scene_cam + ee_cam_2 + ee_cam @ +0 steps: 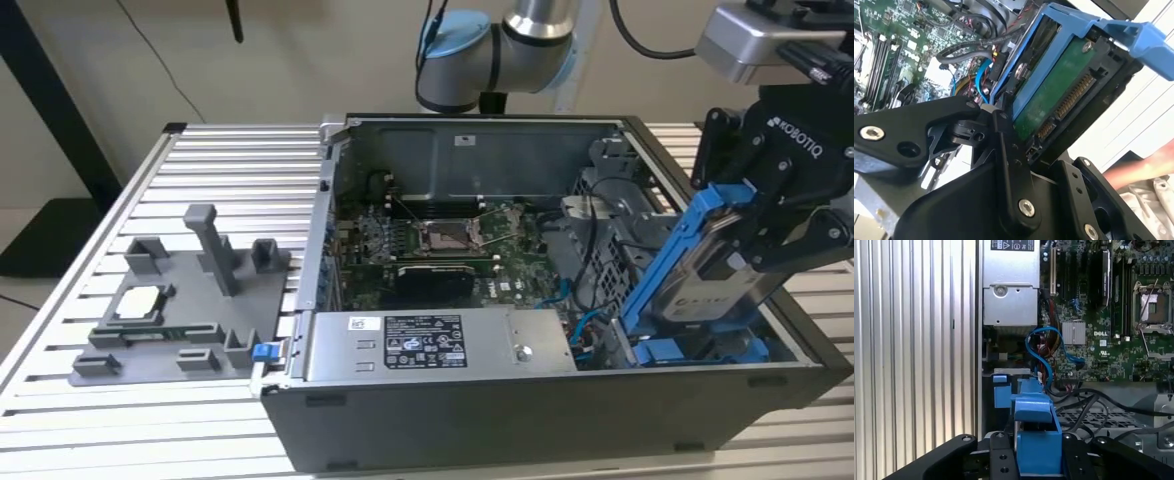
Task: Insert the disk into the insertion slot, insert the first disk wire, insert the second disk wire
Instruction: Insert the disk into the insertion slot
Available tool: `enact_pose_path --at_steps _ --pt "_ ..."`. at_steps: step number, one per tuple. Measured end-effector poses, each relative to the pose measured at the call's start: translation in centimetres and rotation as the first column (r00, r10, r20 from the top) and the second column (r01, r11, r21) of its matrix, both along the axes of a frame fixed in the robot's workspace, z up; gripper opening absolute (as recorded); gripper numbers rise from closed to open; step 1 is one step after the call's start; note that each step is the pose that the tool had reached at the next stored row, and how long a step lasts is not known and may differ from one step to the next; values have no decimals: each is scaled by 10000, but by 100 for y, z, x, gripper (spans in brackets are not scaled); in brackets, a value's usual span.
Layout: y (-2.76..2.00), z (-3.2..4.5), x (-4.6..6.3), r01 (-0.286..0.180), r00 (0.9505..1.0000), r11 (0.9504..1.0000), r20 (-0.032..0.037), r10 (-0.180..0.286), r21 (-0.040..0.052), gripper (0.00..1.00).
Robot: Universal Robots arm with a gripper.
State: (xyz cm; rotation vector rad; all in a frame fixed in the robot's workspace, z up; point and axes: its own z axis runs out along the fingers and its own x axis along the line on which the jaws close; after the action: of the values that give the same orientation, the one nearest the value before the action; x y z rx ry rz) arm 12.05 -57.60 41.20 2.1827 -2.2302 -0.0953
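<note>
- While the disk [710, 285] is being clamped in the end effector [747, 245], it is being held tilted over the open computer case [534, 420], at the exterior view's right.
- Its blue carrier frame [667, 255] is being gripped from opposite sides by the black fingers [1006, 145]. In the second wrist view the disk's green circuit-board face and edge connectors are being shown turned toward the camera.
- The insertion slot [701, 350], marked by its blue rails, is being seen in the case's near corner at the exterior view's right, directly under the disk's lower end. Whether the two are touching cannot be told.
- In the first wrist view the carrier is being seen edge-on, with the slot's blue tabs just beyond it.
- A blue cable [1046, 347] is being shown curling loose between the power-supply box [1009, 295] and the motherboard [1114, 340].
- The case is being carried by a slatted desk [227, 150], with a grey fixture [187, 300] lying beside it at the exterior view's left.
</note>
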Motion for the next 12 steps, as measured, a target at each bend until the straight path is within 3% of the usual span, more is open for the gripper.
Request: enact_pose_path --at_steps 3,12 --pt "-11 16 1 1 9999 10000 -142 -1 -11 0" --pt "-18 -48 35 3 9999 10000 -148 -3 3 0"
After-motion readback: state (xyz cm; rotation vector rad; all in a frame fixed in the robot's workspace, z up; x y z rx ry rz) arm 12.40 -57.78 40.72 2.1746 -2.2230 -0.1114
